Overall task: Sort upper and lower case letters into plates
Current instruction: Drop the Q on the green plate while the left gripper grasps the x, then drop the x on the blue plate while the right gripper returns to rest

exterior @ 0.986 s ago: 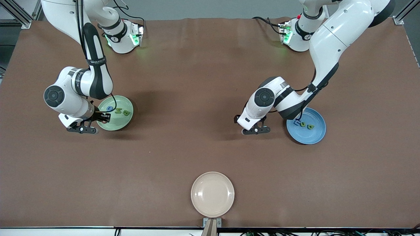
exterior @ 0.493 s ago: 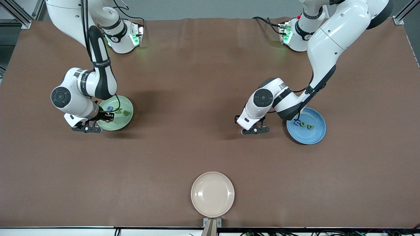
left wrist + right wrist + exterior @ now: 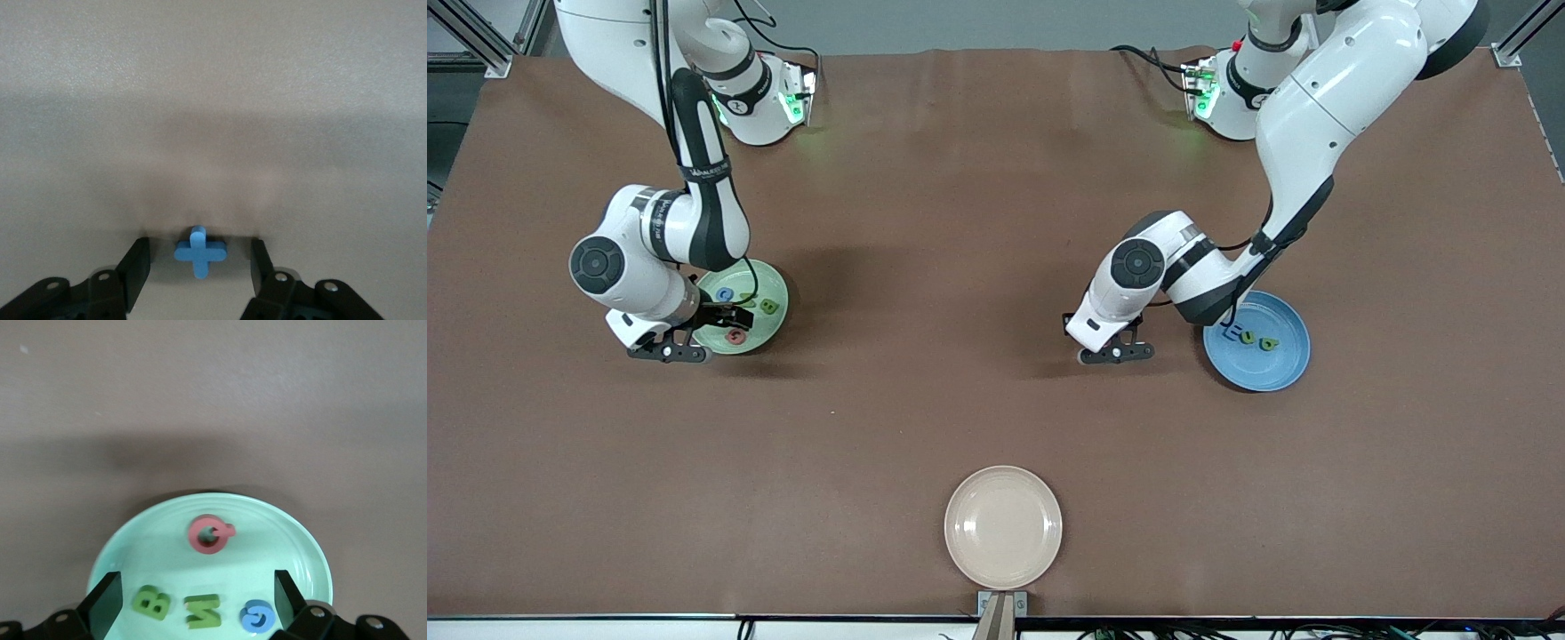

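My right gripper [image 3: 727, 316] [image 3: 196, 587] hangs open over the mint green plate [image 3: 774, 329] [image 3: 293, 540]. On that plate lie a red-pink letter [image 3: 735, 336] [image 3: 210, 533], a green B [image 3: 769, 307] [image 3: 151, 603], a green Z [image 3: 204, 611] and a blue letter [image 3: 725, 293] [image 3: 257, 616]. My left gripper [image 3: 1113, 353] [image 3: 199, 243] is low over the bare table beside the blue plate [image 3: 1280, 373]. It is open, with a small blue t-shaped letter [image 3: 200, 252] lying between its fingers, untouched. The blue plate holds a blue letter [image 3: 1234, 333] and two green ones [image 3: 1258, 340].
A cream-beige plate [image 3: 1003, 527] sits with nothing in it near the table's front edge, midway between the two arms. Brown mat covers the whole table [image 3: 925, 400].
My right gripper has opened, and the red-pink letter now lies on the mint green plate. The right arm shifted slightly toward the plate. The left arm has hardly moved.
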You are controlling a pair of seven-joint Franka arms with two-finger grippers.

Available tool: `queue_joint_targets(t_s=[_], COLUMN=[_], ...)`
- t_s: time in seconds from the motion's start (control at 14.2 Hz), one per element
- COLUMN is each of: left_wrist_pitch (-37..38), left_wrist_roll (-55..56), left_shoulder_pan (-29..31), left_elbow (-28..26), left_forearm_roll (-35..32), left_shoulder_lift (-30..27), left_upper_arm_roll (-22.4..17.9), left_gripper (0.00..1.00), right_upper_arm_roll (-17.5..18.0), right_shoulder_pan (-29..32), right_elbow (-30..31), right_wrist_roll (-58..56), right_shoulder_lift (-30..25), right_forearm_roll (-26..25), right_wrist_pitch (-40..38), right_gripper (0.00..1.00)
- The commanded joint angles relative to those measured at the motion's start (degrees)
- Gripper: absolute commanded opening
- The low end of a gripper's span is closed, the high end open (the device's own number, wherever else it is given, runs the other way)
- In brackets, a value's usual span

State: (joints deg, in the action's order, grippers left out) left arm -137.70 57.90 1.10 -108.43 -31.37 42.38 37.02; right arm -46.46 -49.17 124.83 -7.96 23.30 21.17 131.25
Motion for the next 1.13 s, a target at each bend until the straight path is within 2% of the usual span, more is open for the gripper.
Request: queue_joint_targets(t_s=[0.0, 0.14, 0.28, 0.42, 0.56, 0.77, 0.92, 1.06], left_wrist_pitch=[-0.82, -0.82, -0.82, -0.82, -0.82, -0.82, -0.82, -0.21], left_wrist_roll=[1.78, 1.69, 1.69, 1.69, 1.69, 1.69, 1.78, 1.69], left_shoulder_pan=[-0.48, -0.48, -0.48, -0.57, -0.57, -0.48, -0.48, -0.40], left_elbow=[-0.03, 0.06, 0.14, 0.14, 0.14, 0.14, 0.23, 0.49], left_forearm_roll=[-1.50, -1.50, -1.59, -1.59, -1.68, -2.29, -2.38, -2.38], left_shoulder_lift=[0.08, 0.08, 0.08, 0.08, 0.08, 0.08, -0.10, -0.54], left_upper_arm_roll=[-0.46, -0.46, -0.46, -0.46, -0.46, -0.37, -0.37, -0.37], left_gripper=[0.58, 0.55, 0.48, 0.45, 0.37, 0.27, 0.18, 0.17], right_upper_arm_roll=[-2.48, -5.55, -7.58, -7.59, -7.41, -7.33, -6.98, -6.89], right_shoulder_pan=[0.56, 0.74, 1.79, 5.65, 8.38, 10.93, 10.16, 9.71], right_elbow=[-8.25, -15.46, -24.42, -32.77, -40.33, -42.56, -43.00, -43.44], right_wrist_roll=[-0.82, -1.00, -1.61, -1.01, -1.35, -1.44, -0.74, -0.82], right_shoulder_lift=[-0.71, -0.71, -0.63, -0.62, -0.28, -0.45, -0.27, -0.62], right_forearm_roll=[0.71, 0.10, -2.79, -3.51, -3.51, -2.89, -2.98, -2.89], right_wrist_pitch=[-11.05, -20.54, -31.09, -39.63, -43.86, -44.32, -43.88, -44.32], right_gripper=[1.00, 1.00, 1.00, 1.00, 1.00, 1.00, 1.00, 1.00])
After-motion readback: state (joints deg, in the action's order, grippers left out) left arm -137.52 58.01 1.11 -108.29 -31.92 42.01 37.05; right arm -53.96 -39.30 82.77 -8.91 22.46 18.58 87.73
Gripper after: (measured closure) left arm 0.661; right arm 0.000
